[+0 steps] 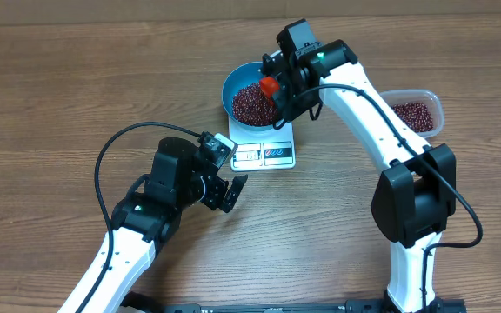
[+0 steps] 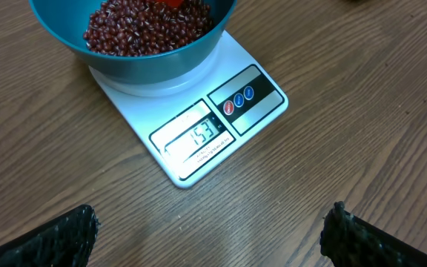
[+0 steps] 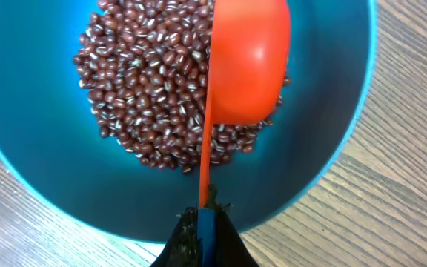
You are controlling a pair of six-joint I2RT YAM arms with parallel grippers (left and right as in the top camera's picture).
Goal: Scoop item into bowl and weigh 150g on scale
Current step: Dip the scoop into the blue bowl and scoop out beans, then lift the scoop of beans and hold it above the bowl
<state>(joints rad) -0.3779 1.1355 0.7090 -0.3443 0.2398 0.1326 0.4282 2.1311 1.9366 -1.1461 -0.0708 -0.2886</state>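
Right tool (image 3: 206, 233) clamped on red plastic scoop (image 3: 247, 63) over round blue bowl (image 3: 35, 185) of maroon beans (image 3: 147, 89) atop white scale (image 2: 143, 111), upper centre; left tool (image 1: 229, 191) wide open, lower left.

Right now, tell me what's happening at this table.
The right gripper is shut on the handle of a red scoop, holding it over the beans in the blue bowl. The bowl sits on the white scale, whose display reads 153. The left gripper hangs open in front of the scale, holding nothing. A clear tub with more beans stands beside the right arm.
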